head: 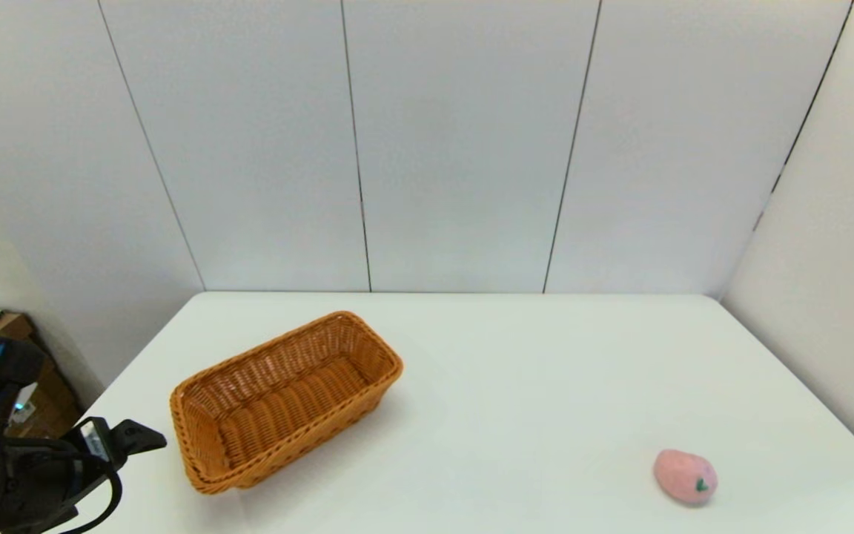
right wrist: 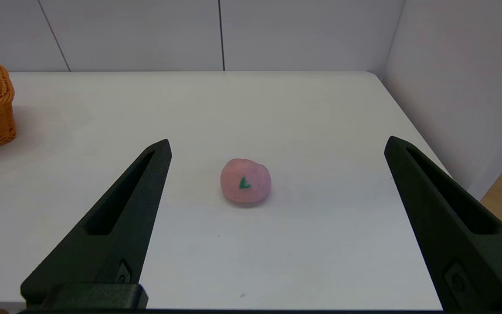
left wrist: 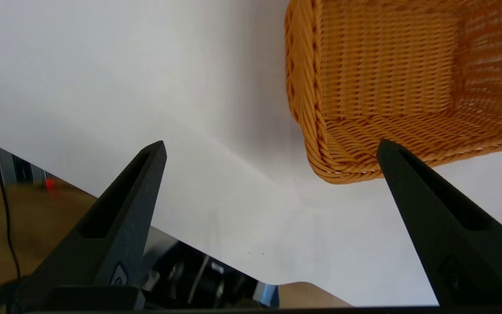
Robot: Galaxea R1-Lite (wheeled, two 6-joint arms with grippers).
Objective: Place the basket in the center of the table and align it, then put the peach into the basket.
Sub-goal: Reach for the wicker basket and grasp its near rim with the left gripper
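I see the orange-brown woven wicker basket (head: 284,400) lying askew near the left edge of the white table (head: 516,386), nothing inside it. The small pink peach (head: 685,477) sits well apart near the front right corner. My left gripper (left wrist: 270,152) hovers beside the basket's near corner, fingers spread; my right gripper (right wrist: 277,146) is spread wide too, facing out over the peach.

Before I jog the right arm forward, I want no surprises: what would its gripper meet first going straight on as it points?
Most likely the back wall: it would pass above the peach, lying on the table centred between the right gripper's open fingers. Nothing else shows in that line; depth is uncertain.
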